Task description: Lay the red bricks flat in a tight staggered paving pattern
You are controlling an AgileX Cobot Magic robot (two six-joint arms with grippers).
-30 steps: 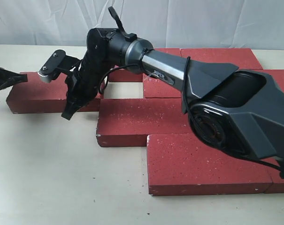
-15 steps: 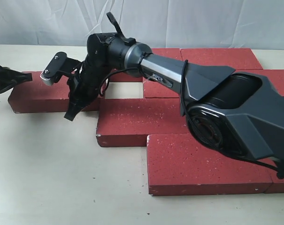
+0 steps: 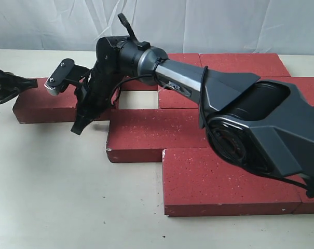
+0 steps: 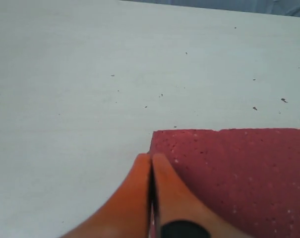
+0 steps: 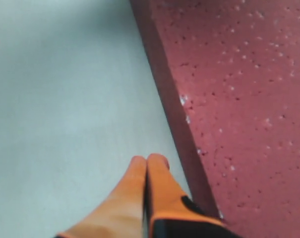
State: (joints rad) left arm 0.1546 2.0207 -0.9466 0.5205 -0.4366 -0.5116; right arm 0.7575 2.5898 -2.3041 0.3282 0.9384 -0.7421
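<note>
Nearest on the pale surface (image 3: pixel 53 197), red bricks (image 3: pixel 229 181) lying flat in touching, staggered rows. Farther back at the pattern's left edge, the leftmost brick (image 3: pixel 42 101), also flat. Right gripper (image 3: pixel 76 127) clenched on nothing, tips just beside its near long edge. Left gripper (image 3: pixel 32 83) likewise clenched on nothing, at its left-end corner.
</note>
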